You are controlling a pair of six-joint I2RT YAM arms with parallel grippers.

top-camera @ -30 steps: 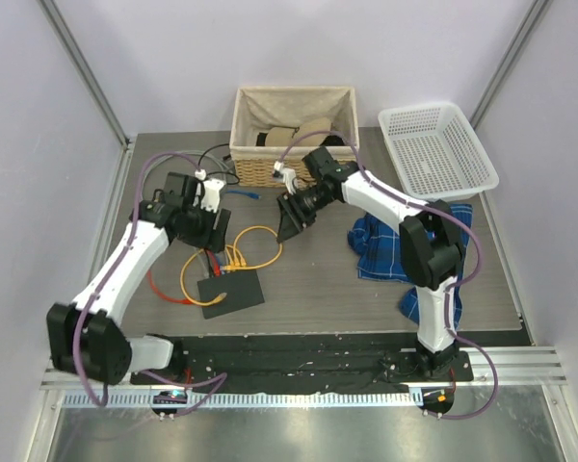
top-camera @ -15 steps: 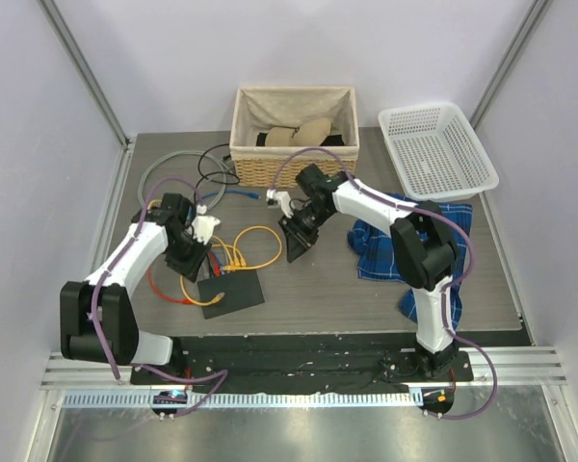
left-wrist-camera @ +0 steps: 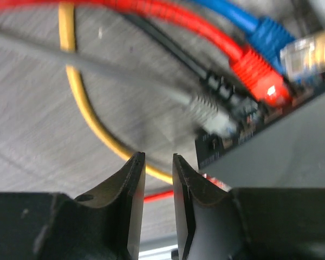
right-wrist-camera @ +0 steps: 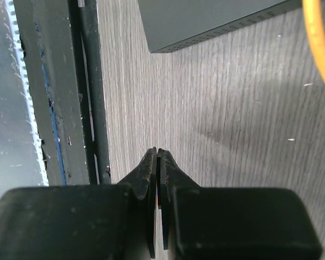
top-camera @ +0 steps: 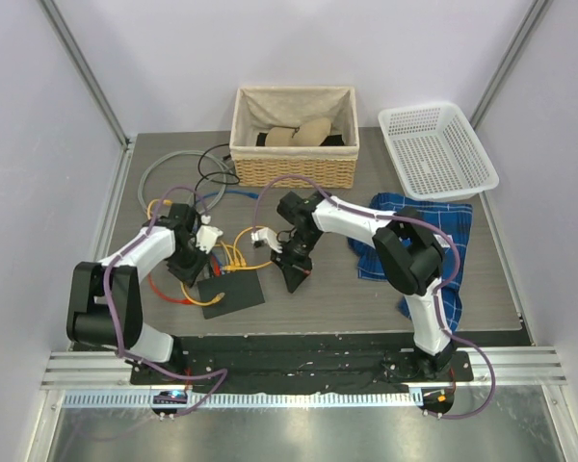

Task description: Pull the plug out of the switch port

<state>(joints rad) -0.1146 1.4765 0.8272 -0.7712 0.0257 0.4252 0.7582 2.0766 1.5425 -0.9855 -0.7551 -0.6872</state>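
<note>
The switch [top-camera: 233, 291] is a flat black box lying left of the table's middle, with yellow, red and other cables in its far edge. In the left wrist view its socket edge [left-wrist-camera: 227, 140] shows a grey plug [left-wrist-camera: 211, 111], a red plug [left-wrist-camera: 260, 78] and a blue plug [left-wrist-camera: 268, 32] side by side. My left gripper [top-camera: 193, 269] [left-wrist-camera: 158, 162] hovers just short of the grey plug, jaws narrowly open with nothing between them. My right gripper [top-camera: 291, 284] [right-wrist-camera: 157, 154] is shut on nothing, low over bare table right of the switch [right-wrist-camera: 216, 21].
Loops of yellow cable [top-camera: 255, 245] and a red cable [top-camera: 164, 287] lie around the switch. A wicker basket [top-camera: 294, 164] and a white plastic basket [top-camera: 435, 146] stand at the back. A blue checked cloth [top-camera: 390, 245] lies right. A black rail [right-wrist-camera: 70, 81] edges the near side.
The left arm came down and in toward the switch's socket edge, its jaws narrowing. The right arm drew back, dropped beside the switch, and closed its jaws.
</note>
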